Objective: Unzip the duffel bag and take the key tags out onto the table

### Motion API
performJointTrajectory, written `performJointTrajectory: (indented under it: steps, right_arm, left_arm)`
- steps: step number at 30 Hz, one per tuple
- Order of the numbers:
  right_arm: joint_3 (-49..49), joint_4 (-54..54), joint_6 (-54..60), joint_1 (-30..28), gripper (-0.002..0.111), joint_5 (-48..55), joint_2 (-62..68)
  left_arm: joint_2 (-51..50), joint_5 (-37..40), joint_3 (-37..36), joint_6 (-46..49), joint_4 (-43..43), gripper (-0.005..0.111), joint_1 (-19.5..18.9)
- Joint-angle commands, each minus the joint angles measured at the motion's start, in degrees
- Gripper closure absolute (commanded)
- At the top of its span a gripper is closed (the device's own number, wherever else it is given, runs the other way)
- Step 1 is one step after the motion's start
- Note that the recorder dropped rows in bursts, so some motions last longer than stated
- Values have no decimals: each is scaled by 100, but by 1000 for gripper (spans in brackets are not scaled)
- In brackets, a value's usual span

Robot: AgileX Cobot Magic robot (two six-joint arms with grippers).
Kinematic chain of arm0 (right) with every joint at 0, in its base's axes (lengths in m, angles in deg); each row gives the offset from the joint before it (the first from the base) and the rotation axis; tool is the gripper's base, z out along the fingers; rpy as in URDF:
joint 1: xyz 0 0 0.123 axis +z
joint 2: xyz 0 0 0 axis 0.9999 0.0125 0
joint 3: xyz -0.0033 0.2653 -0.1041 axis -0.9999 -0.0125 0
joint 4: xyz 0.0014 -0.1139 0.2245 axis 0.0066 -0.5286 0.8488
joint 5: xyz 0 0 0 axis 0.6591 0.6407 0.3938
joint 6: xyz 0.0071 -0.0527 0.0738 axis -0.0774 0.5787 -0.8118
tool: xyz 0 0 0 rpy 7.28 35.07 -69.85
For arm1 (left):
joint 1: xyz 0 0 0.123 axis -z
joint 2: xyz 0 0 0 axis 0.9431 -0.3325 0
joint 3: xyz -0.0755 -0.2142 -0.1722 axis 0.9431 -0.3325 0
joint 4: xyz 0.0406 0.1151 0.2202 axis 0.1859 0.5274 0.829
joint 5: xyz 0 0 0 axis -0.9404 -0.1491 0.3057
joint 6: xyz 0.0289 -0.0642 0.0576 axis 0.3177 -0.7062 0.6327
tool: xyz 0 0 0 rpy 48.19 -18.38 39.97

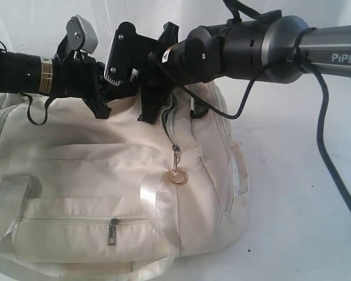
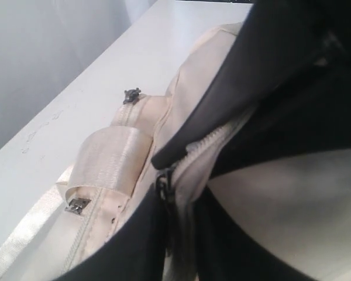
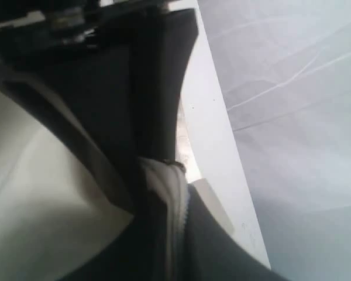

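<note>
Atop the duffel bag (image 1: 105,193), both level arms meet, left pincer (image 2: 165,175) and right pincer (image 3: 159,175) each pinching its zip edge.

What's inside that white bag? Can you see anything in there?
No contents show. The bag is cream fabric outside, and its top zip is parted where the left gripper and right gripper pinch it. Any key tags inside are covered.

Duffel bag (image 1: 76,193) on table (image 1: 292,234)
</note>
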Motion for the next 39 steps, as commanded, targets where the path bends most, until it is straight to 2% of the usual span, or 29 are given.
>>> performJointTrajectory:
  steps: [1, 11, 21, 26, 32, 36, 39]
  right_arm:
    - [120, 160, 9, -198, 108, -352, -205]
    - [120, 169, -12, -403, 108, 86, -34]
    - [120, 181, -12, -403, 108, 184, -20]
    - [120, 192, -12, -403, 108, 195, -20]
    - [120, 204, -12, -403, 108, 250, -20]
    - [120, 227, -12, -403, 108, 268, -20]
    - [120, 227, -12, -403, 108, 288, -20]
  left_arm:
    - [7, -331, -79, -43, 281, 87, -55]
    - [170, -698, -79, -114, 281, 87, -405]
    - [179, 208, -79, 178, 281, 87, -405]
    - [179, 224, -79, 417, -132, 87, -405]
    - [179, 214, -79, 935, -67, 86, -394]
    - [179, 221, -79, 1528, -269, 70, -394]
    - [179, 391, -79, 1600, -608, 59, -342]
